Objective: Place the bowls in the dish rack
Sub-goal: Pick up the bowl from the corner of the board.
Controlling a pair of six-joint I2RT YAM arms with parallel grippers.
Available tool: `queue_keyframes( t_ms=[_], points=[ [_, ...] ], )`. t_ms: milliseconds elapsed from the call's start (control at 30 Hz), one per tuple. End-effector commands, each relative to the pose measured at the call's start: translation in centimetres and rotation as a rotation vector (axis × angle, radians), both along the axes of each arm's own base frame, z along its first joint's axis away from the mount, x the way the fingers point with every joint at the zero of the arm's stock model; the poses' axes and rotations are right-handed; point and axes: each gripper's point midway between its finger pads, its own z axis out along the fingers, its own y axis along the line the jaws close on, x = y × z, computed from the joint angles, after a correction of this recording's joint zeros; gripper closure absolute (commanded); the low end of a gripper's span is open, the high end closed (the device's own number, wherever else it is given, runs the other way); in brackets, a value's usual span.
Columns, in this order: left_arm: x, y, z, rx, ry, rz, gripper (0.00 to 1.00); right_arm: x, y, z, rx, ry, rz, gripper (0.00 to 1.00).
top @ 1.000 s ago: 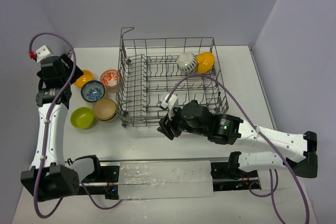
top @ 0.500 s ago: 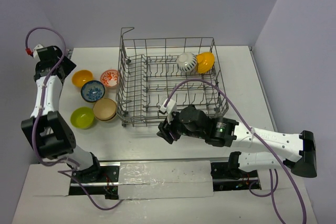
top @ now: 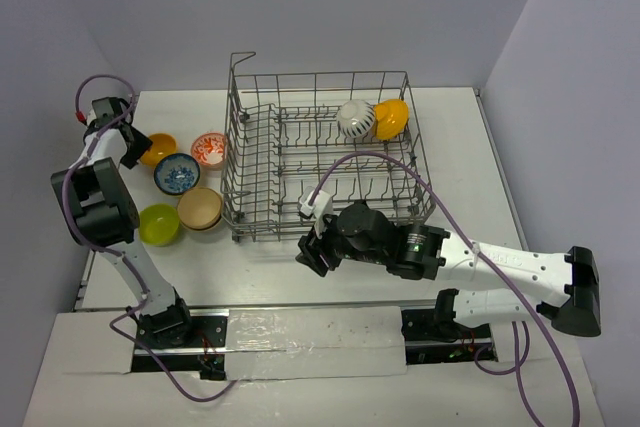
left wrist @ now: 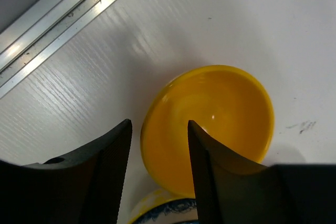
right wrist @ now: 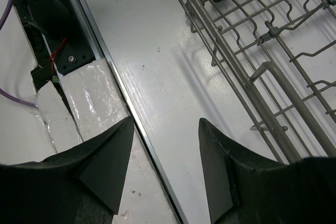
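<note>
- Left wrist: left gripper point(left wrist: 159, 129) straddles the rim of the orange-yellow bowl point(left wrist: 220, 114) on the table point(left wrist: 262, 24), fingers apart, likely set to pinch it
- Right gripper point(right wrist: 165, 124) hangs open and empty beside the dish rack point(right wrist: 262, 72), where a white striped bowl point(top: 355, 119) sits loaded

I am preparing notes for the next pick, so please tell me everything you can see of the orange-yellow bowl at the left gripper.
The orange-yellow bowl is small, round and glossy, like glazed ceramic or plastic. It stands upright and empty on the white table, left of the dish rack and outside it. The left gripper straddles its rim, one finger inside, one outside with a slim gap. The blue-patterned bowl lies close beside it.
</note>
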Motion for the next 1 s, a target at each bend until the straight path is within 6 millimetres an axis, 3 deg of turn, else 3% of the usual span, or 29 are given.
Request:
queue_keyframes(
  t_ms=[0,100,233,300,467,633,733,933,967],
  points=[
    [1.6,0.5,0.8,-0.001,-0.048,0.0,0.49,0.0,0.8,0.8,0.04,-0.012,0.008,0.4],
    [1.2,0.6,-0.9,-0.001,-0.014,-0.005,0.54,0.1,0.9,0.5,0.026,-0.01,0.004,0.39],
    [0.5,0.3,-3.0,-0.012,0.025,-0.016,0.75,0.2,0.9,0.0,0.007,-0.005,-0.001,0.39],
    [0.4,0.3,-3.4,-0.016,0.027,-0.022,0.81,0.2,1.0,-0.1,0.004,-0.003,-0.001,0.39],
    [0.5,0.0,-3.5,-0.038,0.024,-0.037,0.96,0.2,1.0,-0.3,-0.008,-0.004,-0.002,0.39],
    [0.9,0.0,-2.0,-0.035,-0.006,-0.044,1.0,0.4,1.0,-0.6,-0.019,-0.002,-0.011,0.39],
    [0.8,0.8,1.0,-0.011,-0.057,-0.016,1.0,0.5,1.0,-0.7,-0.021,0.0,-0.017,0.39],
    [0.8,1.8,13.1,0.15,-0.265,0.019,1.0,0.9,0.7,-0.7,-0.037,-0.011,-0.034,0.38],
    [0.3,1.4,16.3,0.176,-0.333,0.016,1.0,1.0,0.7,-0.3,-0.033,-0.018,-0.037,0.38]
  ],
)
